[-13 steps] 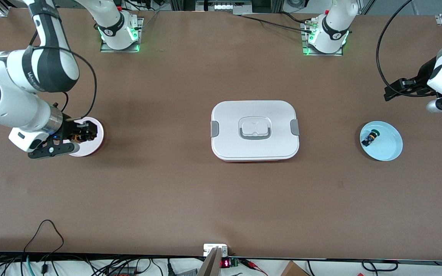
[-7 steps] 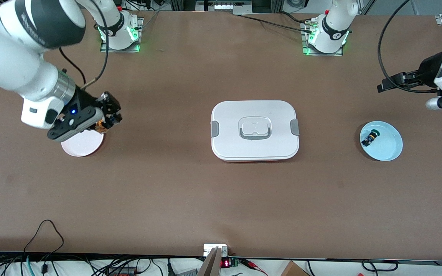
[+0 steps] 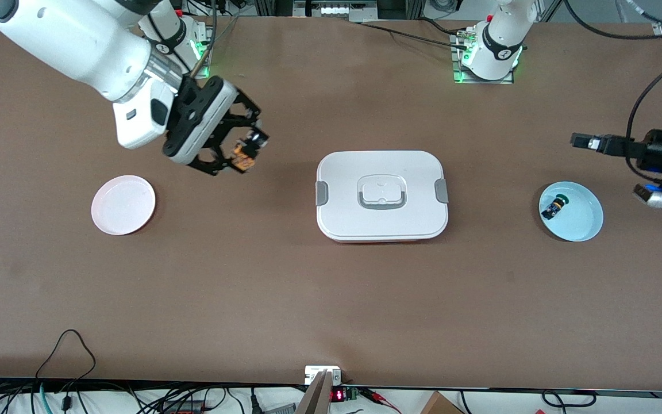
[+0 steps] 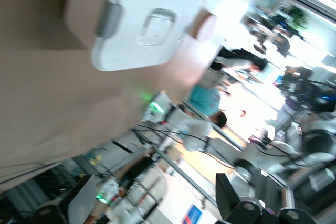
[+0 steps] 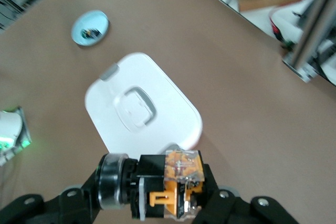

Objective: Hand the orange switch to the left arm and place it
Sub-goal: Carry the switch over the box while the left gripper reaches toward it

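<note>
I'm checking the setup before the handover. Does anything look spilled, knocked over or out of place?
Nothing stands out. The box sits flat and shut mid-table. The right gripper holds the orange switch in the air between the pink plate and the box. The green-capped switch lies on its side in the blue plate.

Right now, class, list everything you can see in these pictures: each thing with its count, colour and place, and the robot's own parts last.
Table: one, brown, under everything.
Box: one, white with grey clips, middle of the table, lid on.
Pink plate: one, pale pink, toward the right arm's end, nothing on it.
Blue plate: one, light blue, toward the left arm's end.
Green switch: one, black with a green cap, lying on the blue plate.
Orange switch: one, black and orange, held in the air.
Right gripper: one, black, shut on the orange switch, over bare table between pink plate and box.
Left gripper: one, black, in the air near the blue plate.
</note>
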Robot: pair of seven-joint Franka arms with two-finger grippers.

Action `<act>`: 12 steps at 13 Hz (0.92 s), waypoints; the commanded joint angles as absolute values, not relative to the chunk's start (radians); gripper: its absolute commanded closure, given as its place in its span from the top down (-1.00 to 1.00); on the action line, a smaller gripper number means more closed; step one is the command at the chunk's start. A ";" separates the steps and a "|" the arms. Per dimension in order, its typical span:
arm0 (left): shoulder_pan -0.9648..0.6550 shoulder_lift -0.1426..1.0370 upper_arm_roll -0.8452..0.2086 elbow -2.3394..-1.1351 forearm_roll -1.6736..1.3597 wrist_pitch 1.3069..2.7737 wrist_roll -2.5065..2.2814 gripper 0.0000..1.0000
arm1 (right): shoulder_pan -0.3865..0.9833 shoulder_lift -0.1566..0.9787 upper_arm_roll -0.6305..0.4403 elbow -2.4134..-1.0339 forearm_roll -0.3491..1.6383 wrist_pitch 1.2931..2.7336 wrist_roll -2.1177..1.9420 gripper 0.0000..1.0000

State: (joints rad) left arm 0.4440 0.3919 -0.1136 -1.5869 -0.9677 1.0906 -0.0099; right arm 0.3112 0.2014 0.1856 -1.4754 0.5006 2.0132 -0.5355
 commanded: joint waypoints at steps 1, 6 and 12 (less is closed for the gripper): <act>0.404 0.454 -0.143 -1.548 -1.113 1.060 -0.043 1.00 | 0.314 0.224 0.189 -1.470 0.679 2.057 -0.641 -1.00; 0.214 0.497 -0.143 -1.560 -1.377 1.253 -0.121 1.00 | 0.319 0.305 0.189 -1.482 1.042 2.140 -1.001 -1.00; 0.039 0.479 -0.143 -1.569 -1.497 1.517 -0.262 1.00 | 0.394 0.362 0.189 -1.483 1.486 2.217 -1.327 -1.00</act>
